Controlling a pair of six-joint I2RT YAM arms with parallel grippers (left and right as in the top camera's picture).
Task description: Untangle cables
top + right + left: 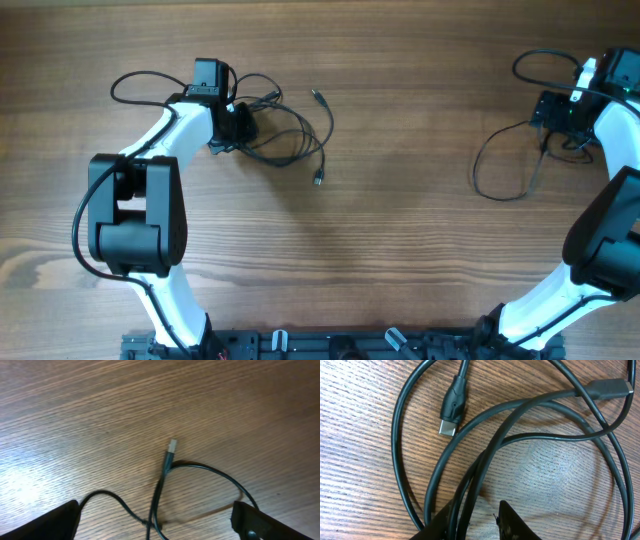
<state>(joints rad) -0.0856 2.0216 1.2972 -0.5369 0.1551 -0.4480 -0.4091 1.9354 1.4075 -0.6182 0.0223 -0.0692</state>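
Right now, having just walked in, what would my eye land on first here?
Probably the knot of thin black cables looping over one another at the left of the wooden table, with the left gripper right on it. Next comes the lone cable loop at the far right, by the right gripper. Up close, a silver-tipped plug lies within the knot.

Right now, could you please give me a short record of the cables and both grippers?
tangled cables: overlapping loops at the left gripper
left gripper: open, low over the strands
silver-tipped plug: flat on the table
right cable: looped, far from the tangle
right gripper: open, above that cable's whitish-tipped end
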